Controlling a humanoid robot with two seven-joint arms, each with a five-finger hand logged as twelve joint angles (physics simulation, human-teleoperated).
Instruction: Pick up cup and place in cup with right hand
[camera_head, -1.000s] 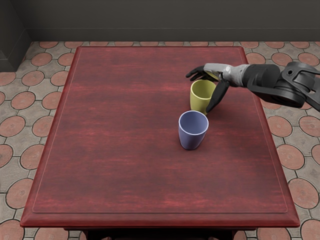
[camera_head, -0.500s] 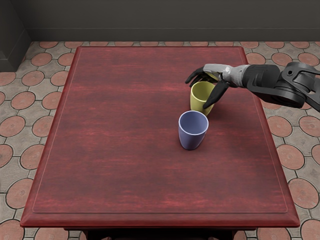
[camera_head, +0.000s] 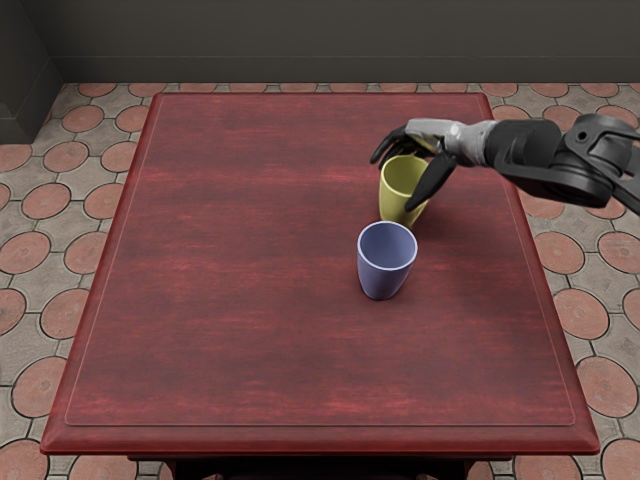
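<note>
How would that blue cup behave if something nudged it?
The blue cup would probably keep its shape, as its wall looks smooth and rigid. It might tip fairly easily, since it narrows toward its base.

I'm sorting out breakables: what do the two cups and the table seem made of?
Yellow cup and blue cup: plastic or glazed ceramic, softly shiny, their even colour fitting both. Table: probably red-stained wood, satin finish, judging by its streaky grain.
</note>
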